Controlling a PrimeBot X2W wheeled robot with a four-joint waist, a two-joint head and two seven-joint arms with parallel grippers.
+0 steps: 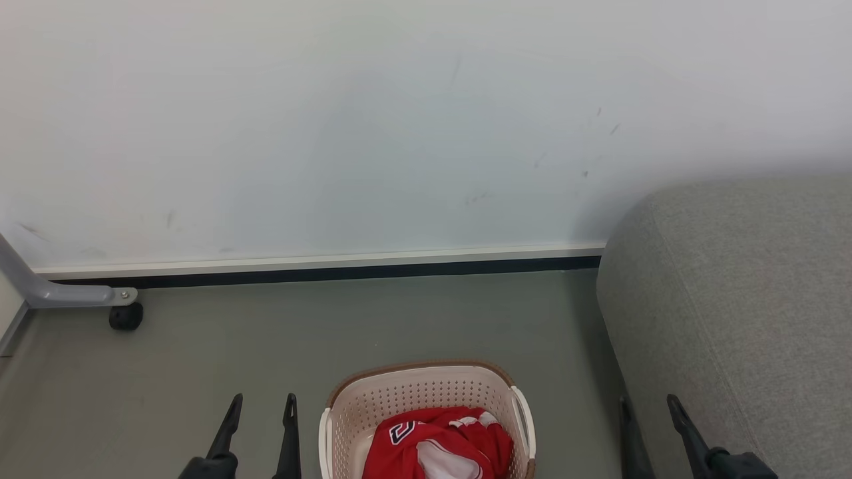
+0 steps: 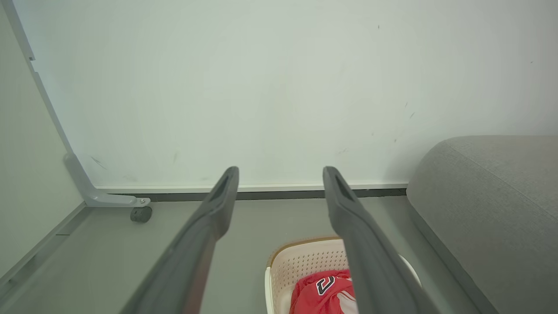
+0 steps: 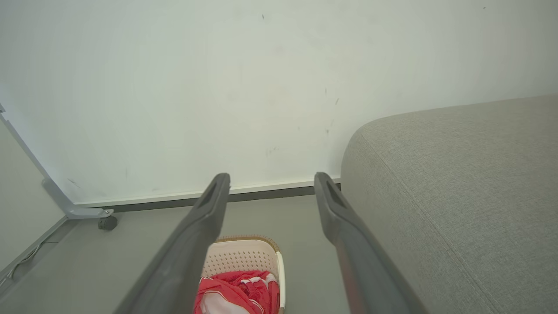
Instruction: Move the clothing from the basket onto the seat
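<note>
The cream perforated basket (image 1: 413, 392) with a brown rim stands on the floor at the bottom centre of the head view. Inside it lies the red clothing (image 1: 436, 442) with white trim and navy lettering. The grey woven seat (image 1: 739, 299) fills the right side. My left gripper (image 1: 261, 402) stands open just left of the basket, nothing between its fingers. My right gripper (image 1: 649, 402) is open in front of the seat's left edge, empty. In the left wrist view the basket (image 2: 301, 261) and clothing (image 2: 320, 292) lie below the open gripper (image 2: 281, 172). The right wrist view shows the basket (image 3: 242, 257), clothing (image 3: 244, 288) and seat (image 3: 457, 196).
A pale wall (image 1: 399, 120) with a white and dark skirting strip closes off the back. A grey frame leg with a black caster (image 1: 125, 316) stands at the far left. Grey floor (image 1: 413, 319) stretches between the basket and the wall.
</note>
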